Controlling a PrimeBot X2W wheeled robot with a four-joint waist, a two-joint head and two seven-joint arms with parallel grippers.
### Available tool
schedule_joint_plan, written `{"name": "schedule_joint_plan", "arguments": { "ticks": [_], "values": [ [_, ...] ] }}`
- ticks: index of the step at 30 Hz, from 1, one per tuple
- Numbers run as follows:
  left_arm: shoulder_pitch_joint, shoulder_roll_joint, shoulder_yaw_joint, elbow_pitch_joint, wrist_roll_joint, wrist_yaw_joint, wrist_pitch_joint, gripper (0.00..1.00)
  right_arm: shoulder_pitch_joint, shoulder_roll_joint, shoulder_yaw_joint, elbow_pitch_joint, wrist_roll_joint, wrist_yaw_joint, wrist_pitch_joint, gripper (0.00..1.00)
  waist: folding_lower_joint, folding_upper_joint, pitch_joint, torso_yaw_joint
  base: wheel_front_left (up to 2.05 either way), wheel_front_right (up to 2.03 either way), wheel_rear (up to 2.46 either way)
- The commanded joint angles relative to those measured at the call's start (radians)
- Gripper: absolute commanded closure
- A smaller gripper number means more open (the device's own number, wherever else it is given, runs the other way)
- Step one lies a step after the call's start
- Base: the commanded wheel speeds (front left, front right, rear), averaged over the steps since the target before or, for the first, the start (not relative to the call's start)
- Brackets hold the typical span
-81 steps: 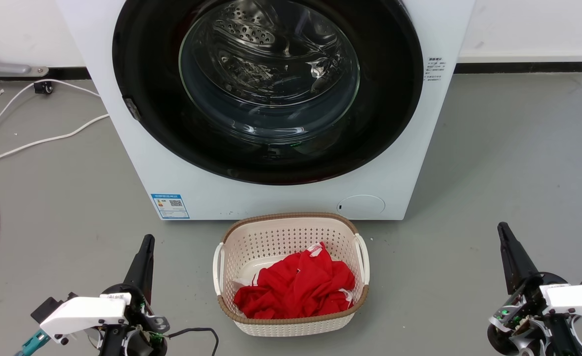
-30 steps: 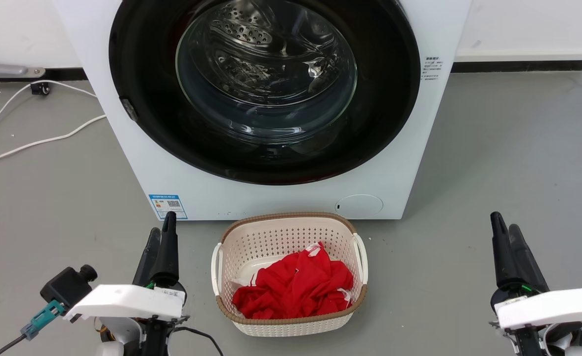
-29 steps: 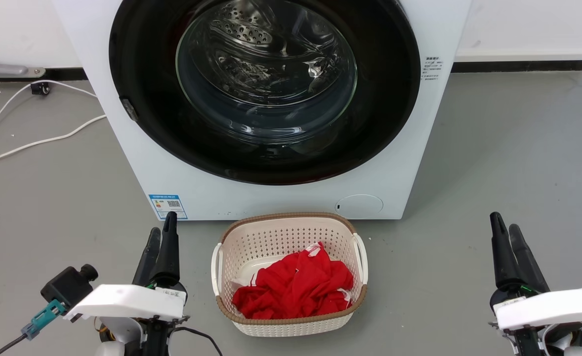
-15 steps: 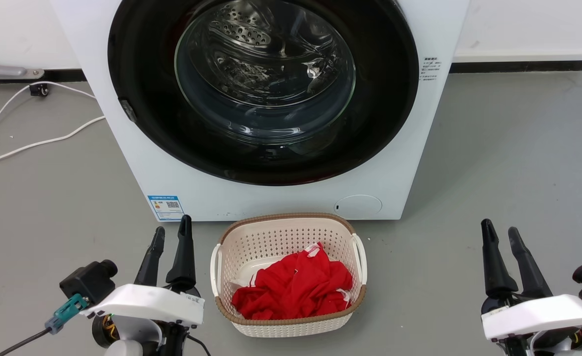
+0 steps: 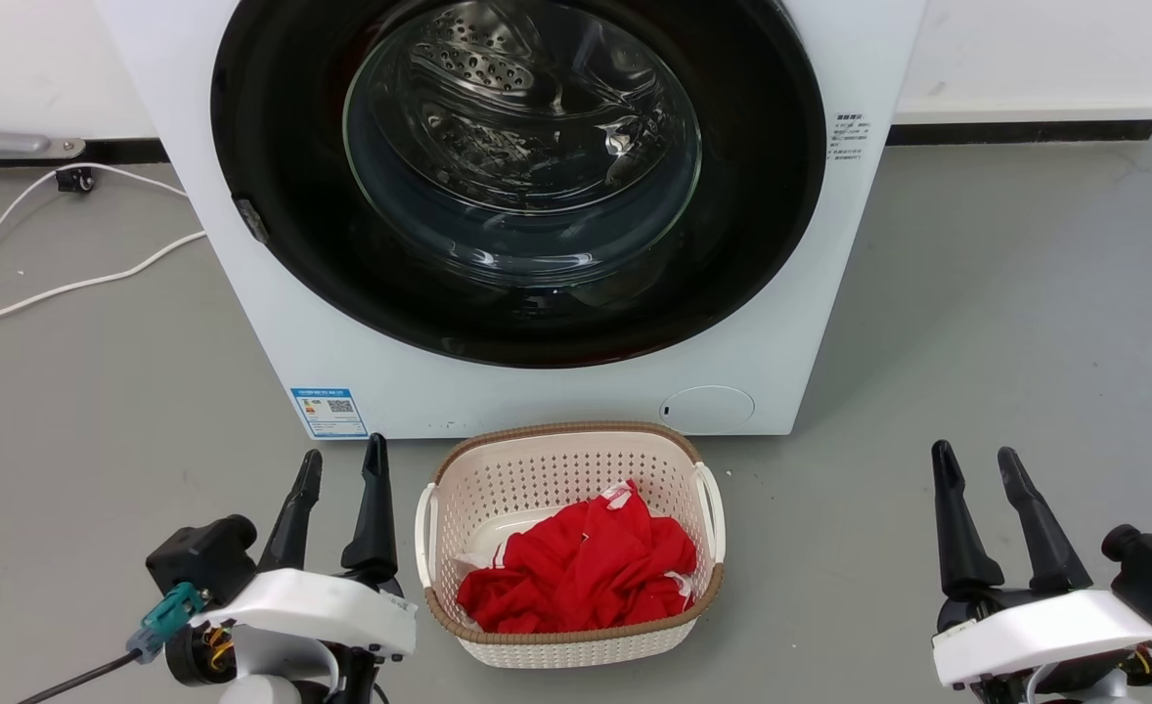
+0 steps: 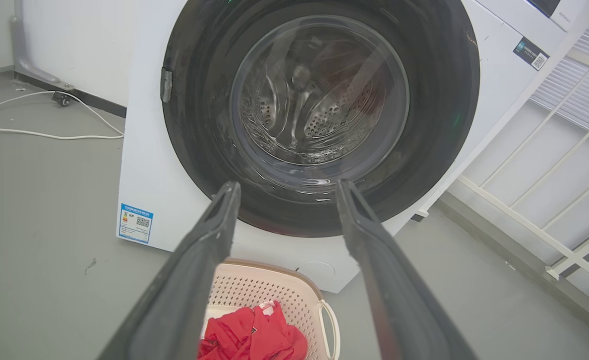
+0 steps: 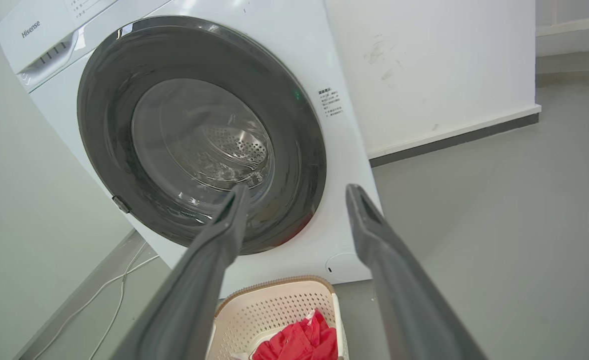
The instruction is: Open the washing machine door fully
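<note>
1. Brand lettering "Hisense": grey, on the top panel of the washing machine.
2. Blue label, low on the front: QR code; text illegible.
3. Small printed lines, front right edge: illegible.
4. Dark sticker, upper front: QR code; text illegible.

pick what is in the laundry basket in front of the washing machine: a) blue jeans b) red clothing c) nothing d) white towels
b: a crumpled red garment lies inside the beige perforated laundry basket, which stands on the floor before the washing machine.
</note>
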Motion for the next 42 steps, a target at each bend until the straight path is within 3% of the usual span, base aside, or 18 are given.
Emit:
{"name": "schedule_joint_plan", "arguments": {
  "ticks": [1, 42],
  "values": [
    [0.000, 0.003, -0.004, -0.007, 0.038, 0.005, -0.012, 0.00, 0.003, 0.002, 0.002, -0.017, -0.041, 0.000, -0.007, 0.00, 0.0000, 0.0000, 0.000, 0.001, 0.00, 0.00, 0.00],
    [0.009, 0.004, -0.050, -0.015, 0.411, 0.039, -0.096, 0.00, 0.039, 0.005, -0.001, -0.046, -0.394, 0.000, -0.001, 0.00, 0.0000, 0.0000, 0.004, -0.005, 0.00, 0.00, 0.00]
  ]
}}
